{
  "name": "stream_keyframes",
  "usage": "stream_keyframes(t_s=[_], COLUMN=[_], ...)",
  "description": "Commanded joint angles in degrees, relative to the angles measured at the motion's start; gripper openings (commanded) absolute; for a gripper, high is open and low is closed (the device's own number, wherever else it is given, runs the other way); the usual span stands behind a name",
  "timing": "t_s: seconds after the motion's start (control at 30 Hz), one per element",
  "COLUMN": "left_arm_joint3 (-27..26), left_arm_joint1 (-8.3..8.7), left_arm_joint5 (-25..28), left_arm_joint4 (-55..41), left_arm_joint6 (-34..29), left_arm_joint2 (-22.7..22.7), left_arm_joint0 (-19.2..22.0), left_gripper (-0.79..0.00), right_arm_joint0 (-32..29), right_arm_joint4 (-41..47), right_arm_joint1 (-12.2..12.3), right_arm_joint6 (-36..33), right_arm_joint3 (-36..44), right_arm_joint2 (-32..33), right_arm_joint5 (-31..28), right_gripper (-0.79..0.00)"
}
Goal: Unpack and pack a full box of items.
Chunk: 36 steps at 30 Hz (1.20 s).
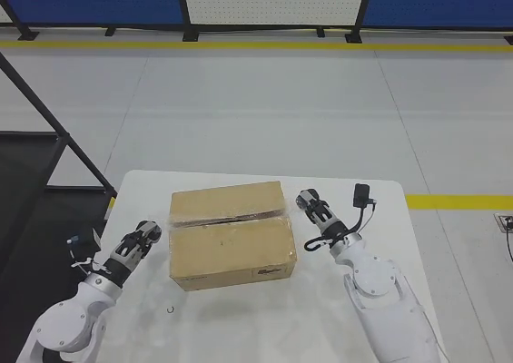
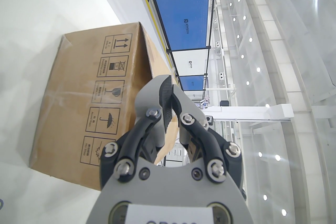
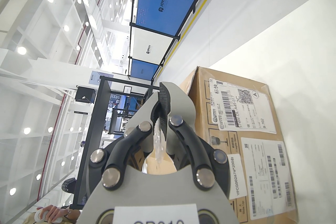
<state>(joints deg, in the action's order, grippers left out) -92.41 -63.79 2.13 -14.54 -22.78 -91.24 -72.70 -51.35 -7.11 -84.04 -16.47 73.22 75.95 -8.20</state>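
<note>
A closed brown cardboard box (image 1: 229,240) sits in the middle of the white table (image 1: 238,313). Wrinkled clear tape (image 1: 229,218) runs along its top seam. My right gripper (image 1: 304,200) is at the box's far right top corner, just off the end of that seam. In the right wrist view the right gripper (image 3: 162,101) is shut on a strip of clear tape (image 3: 158,142), beside the labelled end of the box (image 3: 244,130). My left gripper (image 1: 147,231) is left of the box, apart from it. In the left wrist view the left gripper (image 2: 170,97) is shut and holds the end of the clear tape, facing the end of the box (image 2: 86,93) printed with handling symbols.
A small dark ring (image 1: 172,312) lies on the table in front of the box. A black metal frame (image 1: 47,136) stands off the table's left side. There is free table surface in front of the box and to its right.
</note>
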Motion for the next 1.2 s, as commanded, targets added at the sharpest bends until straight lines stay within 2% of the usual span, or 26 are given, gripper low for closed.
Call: stream_keyframes(t_s=[0.0,0.3,0.7,0.73,0.83,0.87,1.17], left_arm_joint3=[-0.04,-0.64,0.67,0.75,0.85,0.88,0.94], left_arm_joint1=[0.0,0.04,0.14,0.14,0.13,0.14,0.17], left_arm_joint5=[-0.26,-1.14,-2.18,-2.27,-2.43,-2.45,-2.37], left_arm_joint4=[-0.5,-2.6,-1.65,-1.6,-1.6,-1.6,-1.72], left_arm_joint6=[-0.39,-1.65,-2.97,-2.97,-2.98,-2.99,-3.36], left_arm_joint2=[-0.18,-1.12,-0.92,-0.88,-0.82,-0.83,-1.01], left_arm_joint0=[0.05,0.28,0.63,0.69,0.78,0.79,0.78], left_gripper=[-0.785,-0.785,-0.785,-0.785,-0.785,-0.785,-0.785], right_arm_joint0=[-0.3,-2.08,-0.62,-0.44,-0.11,-0.06,-0.03], right_arm_joint4=[0.03,1.37,1.45,1.45,1.44,1.46,0.8], right_arm_joint1=[0.11,0.42,0.51,0.49,0.46,0.46,0.62], right_arm_joint6=[-0.02,-0.28,-1.76,-1.77,-1.45,-1.41,0.42], right_arm_joint3=[0.39,2.97,0.68,0.44,0.09,0.0,0.29], right_arm_joint2=[0.28,0.86,-0.37,-0.57,-0.89,-0.94,-0.7], right_arm_joint5=[0.13,-0.89,3.34,3.53,3.69,3.77,3.63], right_gripper=[-0.785,-0.785,-0.785,-0.773,-0.505,-0.471,-0.379])
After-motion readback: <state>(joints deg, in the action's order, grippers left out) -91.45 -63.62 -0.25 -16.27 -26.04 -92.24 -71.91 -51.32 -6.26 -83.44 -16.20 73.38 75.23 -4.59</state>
